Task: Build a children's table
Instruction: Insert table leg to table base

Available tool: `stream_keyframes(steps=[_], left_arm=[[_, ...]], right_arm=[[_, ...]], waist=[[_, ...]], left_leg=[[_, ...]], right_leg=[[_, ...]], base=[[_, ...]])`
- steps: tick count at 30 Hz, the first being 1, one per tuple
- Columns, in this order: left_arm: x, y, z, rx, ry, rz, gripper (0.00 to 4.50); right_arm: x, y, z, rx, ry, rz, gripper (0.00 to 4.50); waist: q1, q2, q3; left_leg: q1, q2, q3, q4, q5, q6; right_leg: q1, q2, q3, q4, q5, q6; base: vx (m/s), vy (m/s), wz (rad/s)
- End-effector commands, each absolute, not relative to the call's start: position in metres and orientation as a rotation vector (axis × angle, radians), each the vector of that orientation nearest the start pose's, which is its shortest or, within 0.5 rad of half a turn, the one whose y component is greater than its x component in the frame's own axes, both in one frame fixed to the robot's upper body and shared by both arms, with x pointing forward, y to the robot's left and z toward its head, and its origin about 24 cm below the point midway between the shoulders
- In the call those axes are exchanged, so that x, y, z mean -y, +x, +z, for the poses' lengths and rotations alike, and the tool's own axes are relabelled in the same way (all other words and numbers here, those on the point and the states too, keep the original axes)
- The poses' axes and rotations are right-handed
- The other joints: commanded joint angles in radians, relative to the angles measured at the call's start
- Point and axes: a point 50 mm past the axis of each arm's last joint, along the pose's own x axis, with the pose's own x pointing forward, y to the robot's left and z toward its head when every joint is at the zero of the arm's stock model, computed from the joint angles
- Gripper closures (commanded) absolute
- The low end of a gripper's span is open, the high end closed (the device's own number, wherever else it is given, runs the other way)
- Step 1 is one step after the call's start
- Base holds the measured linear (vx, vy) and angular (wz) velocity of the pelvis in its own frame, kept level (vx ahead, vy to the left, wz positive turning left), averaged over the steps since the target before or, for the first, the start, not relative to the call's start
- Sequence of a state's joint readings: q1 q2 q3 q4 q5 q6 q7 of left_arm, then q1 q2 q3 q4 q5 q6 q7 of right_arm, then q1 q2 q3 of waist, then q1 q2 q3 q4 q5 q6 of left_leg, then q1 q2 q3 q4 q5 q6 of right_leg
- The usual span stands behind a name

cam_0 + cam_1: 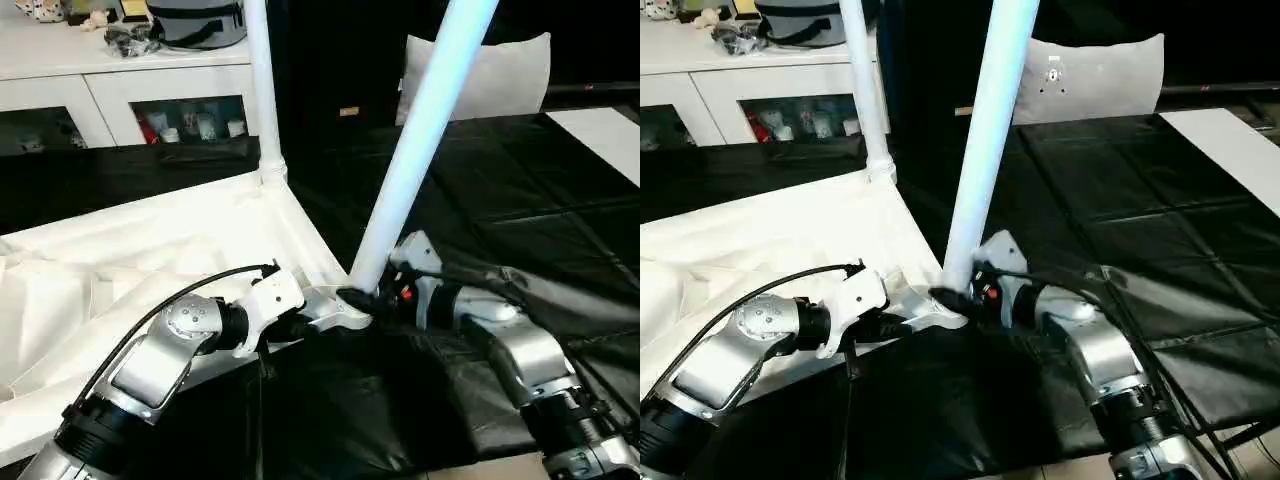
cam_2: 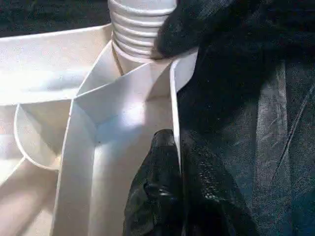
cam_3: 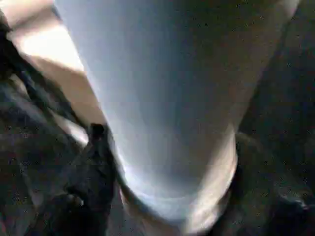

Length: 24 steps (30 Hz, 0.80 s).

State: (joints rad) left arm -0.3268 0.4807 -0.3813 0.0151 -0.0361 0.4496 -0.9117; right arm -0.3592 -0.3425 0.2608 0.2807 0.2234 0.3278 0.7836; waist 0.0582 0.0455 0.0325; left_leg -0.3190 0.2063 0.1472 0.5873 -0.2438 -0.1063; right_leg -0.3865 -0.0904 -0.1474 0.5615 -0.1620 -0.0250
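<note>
- Here, the tabletop (image 1: pixel 150 250) lies underside up on the dark mat (image 1: pixel 520 200); one leg (image 1: pixel 262 90) stands upright in the far corner socket, and a second leg (image 1: pixel 425 130) leans in the near corner socket (image 1: pixel 345 305).
- Left gripper (image 2: pixel 172 162): fingers pinched together on the tabletop's thin edge wall beside the near socket, steadying it.
- Right gripper (image 1: pixel 385 298): one finger (image 3: pixel 91 162) on each side of the leaning leg's base, gripping it.
- Risk 1: the leg is tilted, so its ribbed end (image 2: pixel 140 27) probably is not fully seated; if let go, it may topple out.
- Risk 2: twisting at this angle may cross-thread or jam the end.
- Risk 3: a hard push may slide the tabletop if the thin-wall pinch slips.
</note>
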Motion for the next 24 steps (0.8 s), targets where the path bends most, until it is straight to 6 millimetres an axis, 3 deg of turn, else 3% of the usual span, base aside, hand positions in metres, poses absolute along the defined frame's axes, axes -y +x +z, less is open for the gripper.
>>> stream_keyframes(steps=[1,10,14,18,24], left_arm=[[-0.122,0.276,0.076,-0.355,0.485,-1.165,4.50],[-0.124,0.275,0.076,-0.357,0.486,-1.162,4.50],[-0.125,0.274,0.076,-0.364,0.488,-1.167,4.50],[-0.124,0.272,0.076,-0.370,0.483,-1.177,4.50],[-0.123,0.272,0.076,-0.370,0.482,-1.177,4.50]], right_arm=[[0.145,0.285,0.015,-0.536,-0.132,0.906,0.82],[0.151,0.286,0.022,-0.503,-0.140,0.908,0.08],[0.152,0.286,0.025,-0.480,-0.123,0.889,0.01],[0.148,0.283,0.026,-0.464,-0.104,0.903,0.01],[0.148,0.280,0.026,-0.463,-0.106,0.904,0.01]], waist=[[-0.001,0.000,-0.048],[0.005,-0.001,-0.051],[0.006,-0.003,-0.054],[0.009,-0.001,-0.051],[0.008,0.001,-0.054]], left_leg=[[-0.024,0.023,0.002,-0.077,-0.111,0.044],[-0.025,0.023,0.007,-0.069,-0.062,0.064],[-0.034,0.020,0.008,-0.060,-0.020,0.075],[-0.032,0.020,0.009,-0.062,-0.061,0.071],[-0.031,0.020,0.008,-0.060,-0.054,0.068]], right_leg=[[0.056,-0.061,0.065,-0.050,-0.258,-0.160],[0.055,-0.061,0.066,-0.044,-0.215,-0.173],[0.053,-0.059,0.068,-0.033,-0.158,-0.189],[0.053,-0.060,0.066,-0.040,-0.232,-0.166],[0.052,-0.058,0.065,-0.038,-0.206,-0.169]], base=[[0.000,0.000,0.00],[0.000,0.000,0.00],[0.000,0.000,0.00],[0.000,0.000,0.00],[0.000,0.000,0.00]])
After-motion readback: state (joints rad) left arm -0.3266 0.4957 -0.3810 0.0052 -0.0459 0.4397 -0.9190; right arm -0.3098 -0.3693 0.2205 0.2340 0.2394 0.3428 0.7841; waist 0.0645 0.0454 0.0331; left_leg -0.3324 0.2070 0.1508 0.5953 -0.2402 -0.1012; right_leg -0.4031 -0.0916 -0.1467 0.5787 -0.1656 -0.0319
